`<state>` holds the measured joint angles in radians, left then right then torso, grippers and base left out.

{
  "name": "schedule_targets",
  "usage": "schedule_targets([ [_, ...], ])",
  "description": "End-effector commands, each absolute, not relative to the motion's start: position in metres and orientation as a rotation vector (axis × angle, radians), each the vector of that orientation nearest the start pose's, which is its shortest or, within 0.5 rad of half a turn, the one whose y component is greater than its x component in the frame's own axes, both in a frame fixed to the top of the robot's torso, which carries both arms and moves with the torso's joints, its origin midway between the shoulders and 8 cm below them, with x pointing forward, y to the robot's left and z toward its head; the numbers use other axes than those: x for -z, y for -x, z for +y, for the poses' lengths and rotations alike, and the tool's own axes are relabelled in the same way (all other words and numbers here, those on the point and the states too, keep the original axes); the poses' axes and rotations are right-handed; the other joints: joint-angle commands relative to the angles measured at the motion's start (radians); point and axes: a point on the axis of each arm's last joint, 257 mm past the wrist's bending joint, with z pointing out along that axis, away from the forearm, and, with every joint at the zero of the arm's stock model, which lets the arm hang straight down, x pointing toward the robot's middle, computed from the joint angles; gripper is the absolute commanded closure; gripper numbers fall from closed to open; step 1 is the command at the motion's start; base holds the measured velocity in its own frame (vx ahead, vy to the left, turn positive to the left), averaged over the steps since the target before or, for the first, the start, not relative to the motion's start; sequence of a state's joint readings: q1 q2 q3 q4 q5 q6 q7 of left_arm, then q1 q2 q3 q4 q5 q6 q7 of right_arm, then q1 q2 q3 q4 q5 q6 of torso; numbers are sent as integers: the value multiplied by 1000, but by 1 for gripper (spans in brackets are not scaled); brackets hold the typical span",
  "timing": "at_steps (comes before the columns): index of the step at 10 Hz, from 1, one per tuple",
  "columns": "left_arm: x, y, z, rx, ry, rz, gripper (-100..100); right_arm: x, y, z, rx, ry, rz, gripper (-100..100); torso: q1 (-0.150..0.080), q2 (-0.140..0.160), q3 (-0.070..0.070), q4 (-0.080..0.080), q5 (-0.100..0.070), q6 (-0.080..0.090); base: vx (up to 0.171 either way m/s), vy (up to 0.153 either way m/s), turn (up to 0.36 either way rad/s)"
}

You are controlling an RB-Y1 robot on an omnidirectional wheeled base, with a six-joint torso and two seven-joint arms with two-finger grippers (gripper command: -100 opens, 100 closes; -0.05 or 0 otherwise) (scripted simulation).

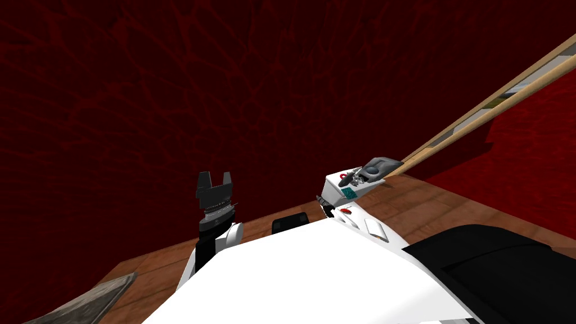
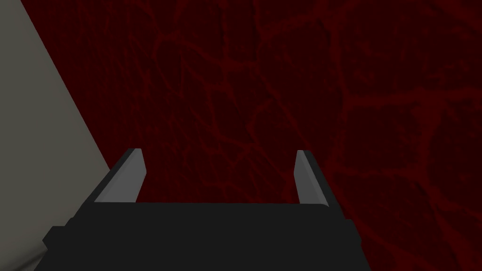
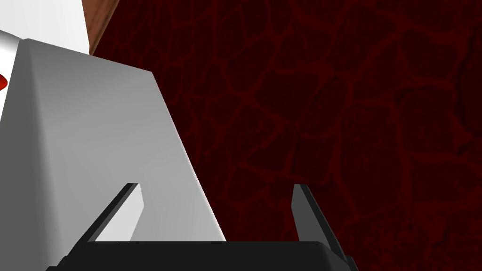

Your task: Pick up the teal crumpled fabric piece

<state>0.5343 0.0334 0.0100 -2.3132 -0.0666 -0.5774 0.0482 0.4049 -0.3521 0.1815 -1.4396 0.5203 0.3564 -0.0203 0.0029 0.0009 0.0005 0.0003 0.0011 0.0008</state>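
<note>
The teal crumpled fabric piece (image 1: 350,193) lies on a white box-shaped unit (image 1: 336,190), near the edge of its top that faces the robot's chest. It is well apart from the left pincer (image 1: 214,178) and off to that pincer's right in the head view. On the same top, further from that edge, there are a small red ring-like thing (image 1: 342,176) and some small grey bits (image 1: 356,179). A dark grey rounded object (image 1: 379,167) sits at the far end, by a light wooden frame (image 1: 495,101) that runs slantwise up the dark red veined wall (image 1: 169,84). The unit stands on a brown wooden floor (image 1: 427,197). The left pincer is raised before the wall with its two blades spread about a third of its wrist view's width apart, gripping nothing and touching nothing. Its wrist view shows a flat dull grey surface (image 2: 37,117) off beside one blade. The right pincer (image 3: 215,188) is equally wide apart with nothing between its blades. Its wrist view shows a pale grey-white slab (image 3: 94,141) close behind one finger (image 3: 127,207); whether they touch cannot be told. A sliver of red (image 3: 2,82) shows at that slab's far side, and a strip of the wooden floor lies beyond it. The head view also shows a grey mottled slab (image 1: 84,304) on the floor and a black shape (image 1: 495,253) beside the robot.
</note>
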Motion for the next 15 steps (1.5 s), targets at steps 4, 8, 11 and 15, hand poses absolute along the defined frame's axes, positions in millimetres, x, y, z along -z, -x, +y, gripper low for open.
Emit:
schedule_targets([
  [4,-42,-323,268,1307,542,617,0,547,-240,-436,198,-1018,2213,-100,2,0,0,0,0,0,17,76,101],
  [8,-41,-323,268,1307,542,617,0,567,-185,-488,452,-1006,2288,-100,-1,0,0,0,0,0,14,46,80],
  [11,-41,-323,268,1307,542,617,0,568,-158,-517,603,-1001,2306,-100,-1,0,0,0,0,0,14,49,66],
  [15,-41,-323,268,1307,542,617,0,561,-113,-567,855,-965,2320,-100,1,-1,0,0,0,0,22,64,98],
])
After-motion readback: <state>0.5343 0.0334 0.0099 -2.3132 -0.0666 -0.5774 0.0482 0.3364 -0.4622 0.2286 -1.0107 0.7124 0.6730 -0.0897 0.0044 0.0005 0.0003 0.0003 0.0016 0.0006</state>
